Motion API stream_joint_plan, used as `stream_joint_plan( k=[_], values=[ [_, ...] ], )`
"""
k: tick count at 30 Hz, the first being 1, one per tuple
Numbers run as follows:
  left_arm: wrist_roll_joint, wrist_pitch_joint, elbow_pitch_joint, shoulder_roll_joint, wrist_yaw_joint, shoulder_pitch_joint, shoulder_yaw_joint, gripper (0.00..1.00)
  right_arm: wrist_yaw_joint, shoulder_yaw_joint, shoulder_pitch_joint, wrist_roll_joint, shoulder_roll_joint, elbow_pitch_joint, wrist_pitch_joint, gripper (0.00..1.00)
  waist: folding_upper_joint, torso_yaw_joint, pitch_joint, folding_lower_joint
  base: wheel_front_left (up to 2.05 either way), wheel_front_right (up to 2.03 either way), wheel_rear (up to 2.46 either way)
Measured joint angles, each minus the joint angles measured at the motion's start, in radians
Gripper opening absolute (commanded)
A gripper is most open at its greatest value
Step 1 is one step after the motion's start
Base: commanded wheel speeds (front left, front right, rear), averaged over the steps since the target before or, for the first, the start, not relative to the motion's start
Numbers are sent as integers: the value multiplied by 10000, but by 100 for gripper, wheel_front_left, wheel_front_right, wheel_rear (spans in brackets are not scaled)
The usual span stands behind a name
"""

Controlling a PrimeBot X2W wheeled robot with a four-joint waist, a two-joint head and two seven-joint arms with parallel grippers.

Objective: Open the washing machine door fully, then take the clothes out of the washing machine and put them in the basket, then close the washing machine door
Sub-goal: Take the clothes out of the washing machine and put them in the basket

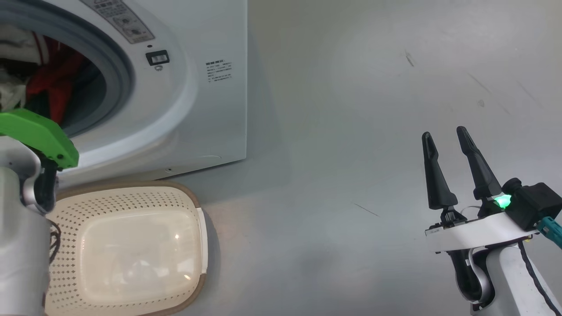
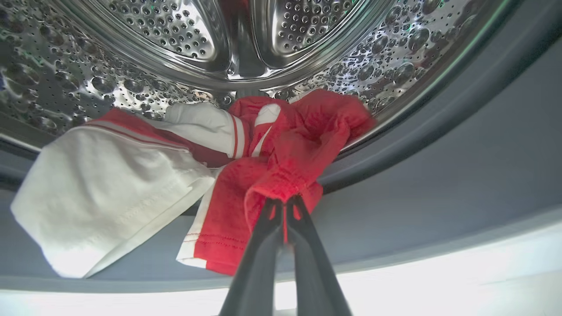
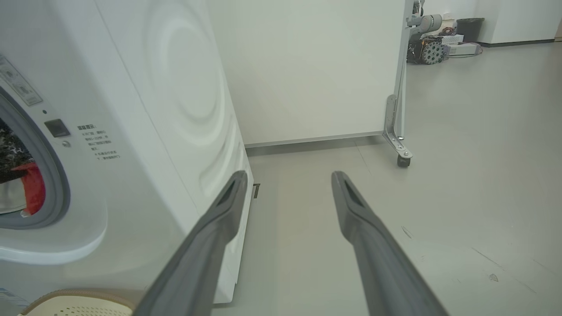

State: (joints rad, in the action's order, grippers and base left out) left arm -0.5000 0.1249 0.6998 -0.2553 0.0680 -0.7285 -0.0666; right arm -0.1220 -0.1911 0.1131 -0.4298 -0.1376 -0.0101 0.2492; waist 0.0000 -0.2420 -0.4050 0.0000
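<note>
The washing machine (image 1: 206,114) stands at the upper left of the head view, its grey rubber ring (image 1: 116,66) framing red clothes (image 1: 55,83) inside. In the left wrist view my left gripper (image 2: 284,206) is shut on a fold of the red and white clothes (image 2: 281,158), which spill from the steel drum (image 2: 175,39) over the rubber ring (image 2: 439,175); a white panel (image 2: 105,193) hangs to the left. The cream basket (image 1: 88,206) lies on the floor below the opening, holding nothing. My right gripper (image 1: 445,138) hovers open over bare floor at the right. The door is out of view.
My left arm's green cover (image 1: 39,134) and grey forearm (image 1: 19,245) rise at the left edge beside the basket. In the right wrist view a white partition (image 3: 307,66) on a castor (image 3: 401,160) stands behind the washer, with equipment (image 3: 432,41) far back. Grey floor (image 1: 351,131) spreads to the right.
</note>
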Motion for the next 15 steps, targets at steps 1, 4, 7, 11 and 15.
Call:
stream_joint_plan(
  k=[1,4,7,11,15],
  values=[
    [2,-117,10,52,6,93,-35,0,0,-2,-4,0,-12,8,0,100,0,68,63,0,0,0,0],
    [165,-581,46,159,130,473,-249,0,0,-27,-34,0,-58,75,0,100,0,328,334,0,0,0,0],
    [209,-884,36,270,230,704,-347,0,0,-23,-109,0,-75,123,2,100,0,525,553,0,0,0,0],
    [211,-1315,-25,500,347,951,-499,0,0,17,-319,-2,-132,213,2,100,0,824,826,0,0,0,0],
    [326,-1760,-219,529,401,1219,-721,0,0,-12,-413,-2,-146,272,2,100,0,1121,1101,0,0,0,0]
  ],
)
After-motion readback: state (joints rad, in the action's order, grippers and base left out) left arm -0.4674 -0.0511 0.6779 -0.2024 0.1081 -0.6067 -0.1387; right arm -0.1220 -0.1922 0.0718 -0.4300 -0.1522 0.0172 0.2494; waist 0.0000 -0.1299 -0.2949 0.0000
